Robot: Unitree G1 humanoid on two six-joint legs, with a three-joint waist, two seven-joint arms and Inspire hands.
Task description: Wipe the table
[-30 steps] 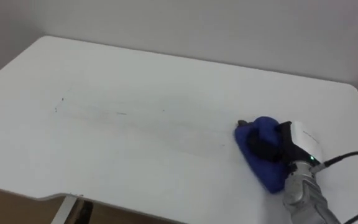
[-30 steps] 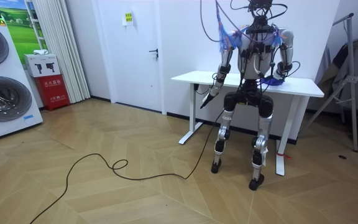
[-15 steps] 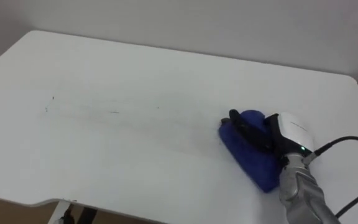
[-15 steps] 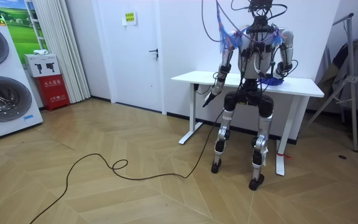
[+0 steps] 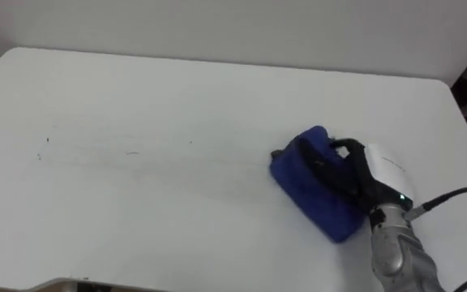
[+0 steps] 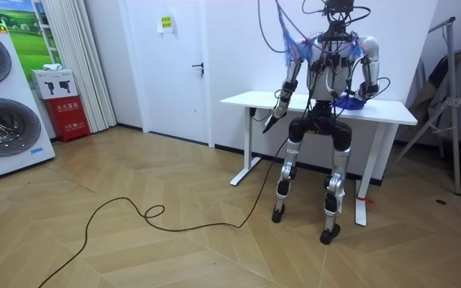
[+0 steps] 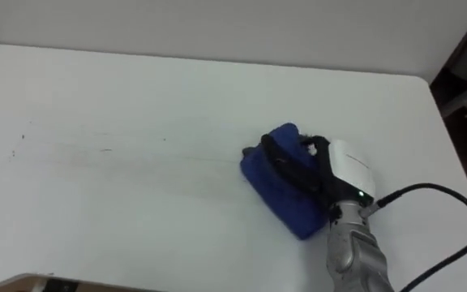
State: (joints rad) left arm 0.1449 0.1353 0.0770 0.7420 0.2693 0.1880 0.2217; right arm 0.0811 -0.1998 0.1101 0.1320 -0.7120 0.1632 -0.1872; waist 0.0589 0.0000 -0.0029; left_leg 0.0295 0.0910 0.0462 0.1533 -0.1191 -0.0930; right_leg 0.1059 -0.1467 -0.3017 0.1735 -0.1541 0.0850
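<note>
A crumpled blue cloth (image 5: 308,188) lies on the right part of the white table (image 5: 177,97). My right hand (image 5: 353,172) comes in from the lower right and rests on top of the cloth, its dark fingers (image 7: 286,166) stretched out flat across it, open and letting go. Faint dark streaks (image 5: 128,152) run across the tabletop to the left of the cloth. In the room view I stand upright at the table's front edge, with the cloth (image 6: 347,102) before me and my left hand (image 6: 271,122) hanging beside the table.
The table's right edge (image 5: 460,122) is close to the cloth, with dark furniture beyond it. In the room view, washing machines (image 6: 2,96) and a red box (image 6: 64,108) stand at the left, and a metal stand (image 6: 446,104) at the right.
My right hand's fingers have uncurled and now lie stretched flat over the blue cloth. The whole eye view has shifted; against the table's marks the cloth has barely moved.
</note>
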